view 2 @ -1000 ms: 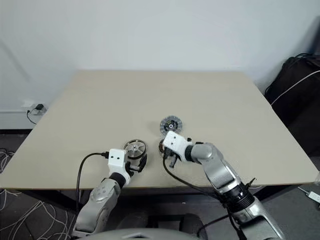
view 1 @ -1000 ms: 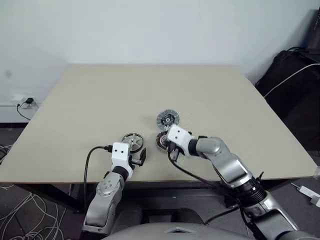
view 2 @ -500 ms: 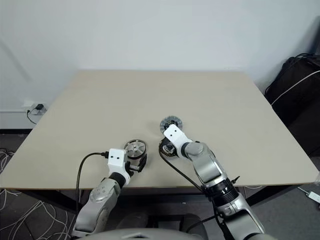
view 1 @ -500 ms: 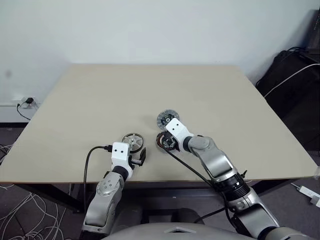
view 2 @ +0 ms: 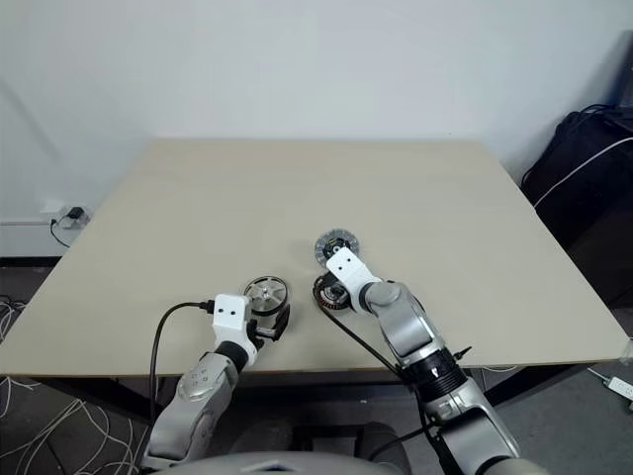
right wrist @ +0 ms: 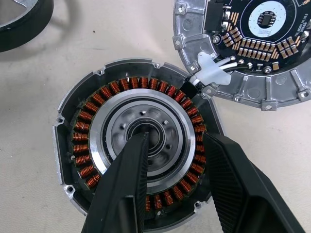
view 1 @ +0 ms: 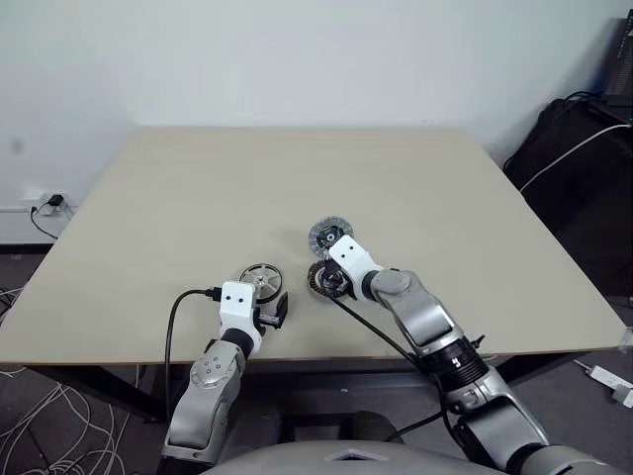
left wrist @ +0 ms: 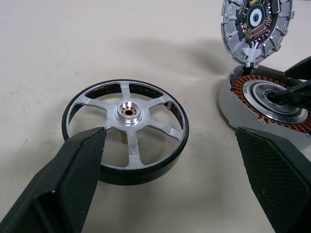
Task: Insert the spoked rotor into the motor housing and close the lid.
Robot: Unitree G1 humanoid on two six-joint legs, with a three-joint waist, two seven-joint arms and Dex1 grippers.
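Three parts sit low and centre in my head view, on the beige surface [view 1: 198, 188]. Going left to right: my left claw [view 1: 273, 310] stands spread wide just below the spoked rotor [view 1: 261, 278], which lies flat, and in the left wrist view one finger [left wrist: 68, 179] reaches the wheel's dark rim without gripping it. Just right of the rotor lies the motor housing [right wrist: 138, 150], copper windings facing up. My right claw [view 1: 334, 286] comes down on it, jaws partly apart and holding nothing; one fingertip [right wrist: 127, 167] is over the pale centre hub, the other [right wrist: 228, 165] over the winding ring's outer edge. At the upper right, touching the housing's rim, the lid [right wrist: 245, 46] lies circuit face up, joined to it by short white wires [right wrist: 214, 70].
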